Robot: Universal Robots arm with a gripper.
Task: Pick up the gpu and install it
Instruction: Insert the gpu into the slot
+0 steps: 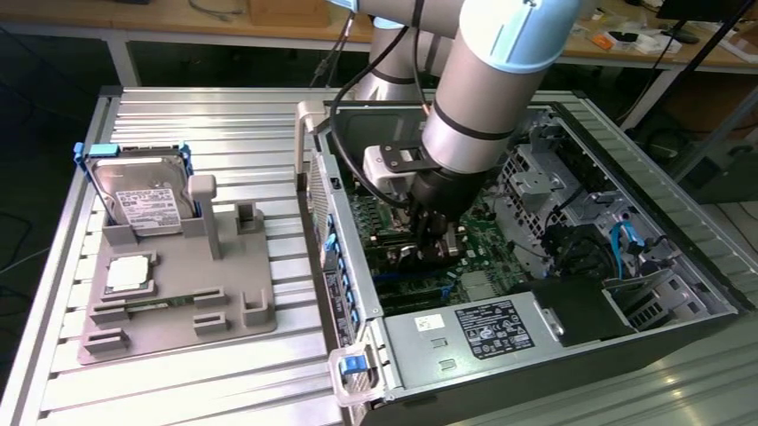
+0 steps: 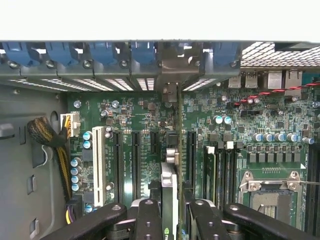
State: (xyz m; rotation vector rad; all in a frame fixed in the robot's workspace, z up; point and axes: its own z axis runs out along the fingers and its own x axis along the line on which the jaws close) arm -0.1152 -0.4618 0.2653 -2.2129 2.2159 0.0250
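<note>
Black card with a silvery edge: the gpu (image 2: 170, 187) is pinched in the gripper (image 2: 173, 216), one of the fingers (image 2: 148, 219) on each flat face, so we see it edge-on in the wrist view. In the exterior view the arm reaches down into the open PC case (image 1: 663, 222), and the card hangs straight below the gripper, close over the green motherboard (image 2: 125, 120). The relation that matters is that the card's long axis runs parallel to the black expansion slots (image 2: 136, 160) and points at the case's rear wall (image 2: 125, 80) with its row of blue latches (image 2: 102, 52). Its lower edge sits among those slots, beside the long one nearest the CPU socket (image 2: 270, 192). We can't tell whether it is over that slot, touching it or already seated, because the card hides its own contact line. We judge the pick done and the install in hand. The hard drive (image 1: 140, 200) and CPU chip (image 1: 128, 273) sit on the grey fixture (image 1: 177, 306) on the counter (image 1: 213, 124), well apart, toward the exterior view's left.
</note>
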